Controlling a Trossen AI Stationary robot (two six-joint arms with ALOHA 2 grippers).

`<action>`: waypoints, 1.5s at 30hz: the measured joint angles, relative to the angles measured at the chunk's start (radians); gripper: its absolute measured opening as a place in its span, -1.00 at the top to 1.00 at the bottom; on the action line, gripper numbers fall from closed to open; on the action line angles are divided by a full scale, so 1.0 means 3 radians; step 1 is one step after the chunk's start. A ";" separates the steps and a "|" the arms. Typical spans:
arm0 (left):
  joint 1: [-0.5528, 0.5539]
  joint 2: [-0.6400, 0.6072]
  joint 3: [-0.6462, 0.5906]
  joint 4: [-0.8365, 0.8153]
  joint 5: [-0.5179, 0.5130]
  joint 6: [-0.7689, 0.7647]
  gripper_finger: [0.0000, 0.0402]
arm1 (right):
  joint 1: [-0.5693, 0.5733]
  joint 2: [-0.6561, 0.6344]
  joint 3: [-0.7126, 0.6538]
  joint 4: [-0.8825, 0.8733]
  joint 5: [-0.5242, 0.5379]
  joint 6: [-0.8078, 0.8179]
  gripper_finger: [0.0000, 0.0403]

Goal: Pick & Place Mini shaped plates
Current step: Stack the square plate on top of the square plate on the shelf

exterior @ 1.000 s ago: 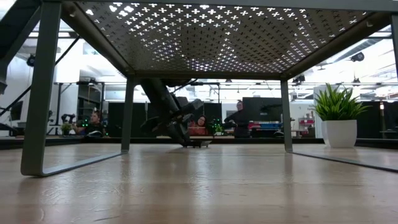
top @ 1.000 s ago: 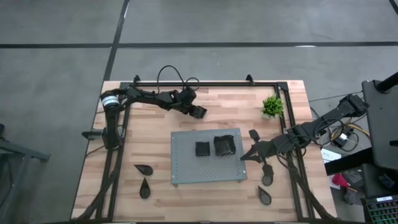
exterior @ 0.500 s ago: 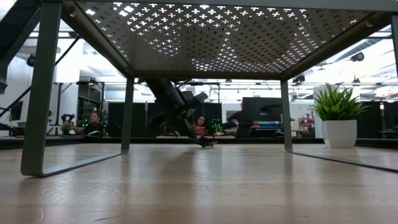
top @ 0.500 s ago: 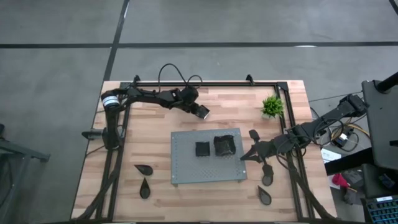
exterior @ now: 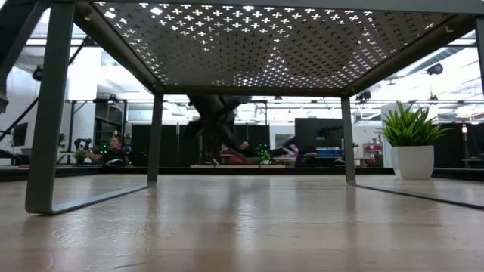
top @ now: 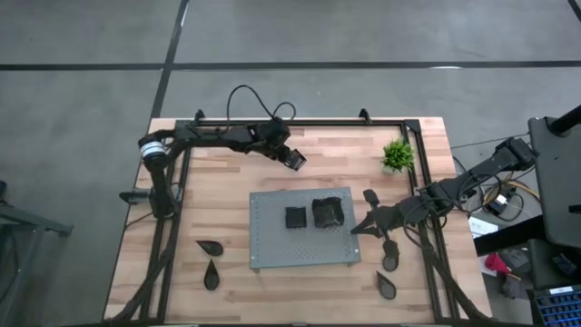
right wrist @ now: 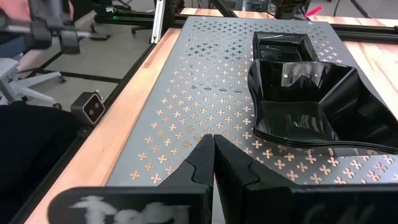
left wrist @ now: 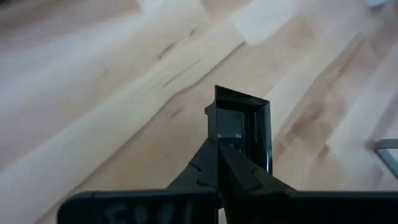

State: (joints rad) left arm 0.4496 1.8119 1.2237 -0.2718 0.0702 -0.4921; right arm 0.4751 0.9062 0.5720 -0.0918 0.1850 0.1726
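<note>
Plates are partly sorted in this overhead scene of a wooden table [top: 227,218] with two dark arms. At the centre stands a grey perforated board [top: 272,241]. Two black dishes already rest on it, side by side just right of its middle: a small square plate [top: 295,217] and, touching or nearly touching it, a larger wavy-edged plate [top: 328,213]. Still on the bare wood are four teardrop plates. Two lie at about eight o'clock from the board, one [top: 210,246] above the other [top: 211,273]. Two more lie to the board's right, at about four o'clock [top: 390,262] [top: 386,286]. The left end effector [top: 292,160] hangs above the table at about twelve o'clock from the board, its fingers pinched together on a small square black plate [left wrist: 239,124], gripped by one rim; the wrist camera shows bare wood beneath it. The right end effector [top: 356,228] sits at the board's right edge, at about three o'clock, fingers closed and holding nothing, apparently waiting. A small green potted plant [top: 397,155] stands at about two o'clock. By this showing the task looks less than half done: two plates placed, one in the air on its way, four teardrops left to collect.
</note>
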 joint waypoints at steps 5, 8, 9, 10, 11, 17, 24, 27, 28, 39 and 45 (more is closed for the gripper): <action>-0.0003 -0.0312 0.0014 -0.0232 -0.0031 0.0150 1.00 | -0.0003 0.0000 0.0000 0.0001 0.0001 -0.0022 0.96; -0.0003 -0.0537 0.0011 -0.0353 -0.0032 0.0246 1.00 | -0.0005 0.0000 0.0000 0.0003 0.0001 -0.0025 0.96; -0.0003 -0.0618 0.0011 -0.0394 -0.0033 0.0268 1.00 | -0.0006 0.0000 0.0000 0.0003 0.0001 -0.0025 0.96; -0.0003 -0.0693 0.0011 -0.0452 -0.0032 0.0279 1.00 | -0.0006 0.0000 0.0000 0.0003 0.0001 -0.0025 0.96; -0.0003 -0.0767 0.0011 -0.0497 -0.0033 0.0303 1.00 | -0.0006 0.0000 0.0000 0.0003 0.0001 -0.0025 0.96; -0.0003 -0.1217 0.0009 -0.0631 -0.0034 0.0468 1.00 | -0.0007 0.0000 0.0000 0.0004 0.0001 -0.0025 0.96; -0.0032 -0.1469 0.0009 -0.0761 0.0529 0.0452 1.00 | -0.0008 0.0000 0.0000 0.0020 0.0002 -0.0044 0.96; -0.0102 -0.1480 0.0006 -0.0830 0.0609 0.0478 1.00 | -0.0008 0.0000 0.0000 0.0033 0.0003 -0.0067 0.96; -0.0122 -0.1480 0.0005 -0.0834 0.0611 0.0507 1.00 | -0.0008 0.0000 0.0000 0.0045 0.0003 -0.0077 0.96; -0.0184 -0.1480 -0.0001 -0.0895 0.0734 0.0518 1.00 | -0.0006 0.0000 0.0000 0.0065 0.0002 0.0028 0.96; -0.0226 -0.1461 -0.0004 -0.0939 0.0725 0.0521 1.00 | -0.0006 0.0000 -0.0003 0.0065 0.0001 0.0097 0.96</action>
State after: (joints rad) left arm 0.3818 1.3735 1.2224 -0.5536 0.2878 -0.3359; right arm 0.4732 0.9062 0.5713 -0.0723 0.1853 0.2017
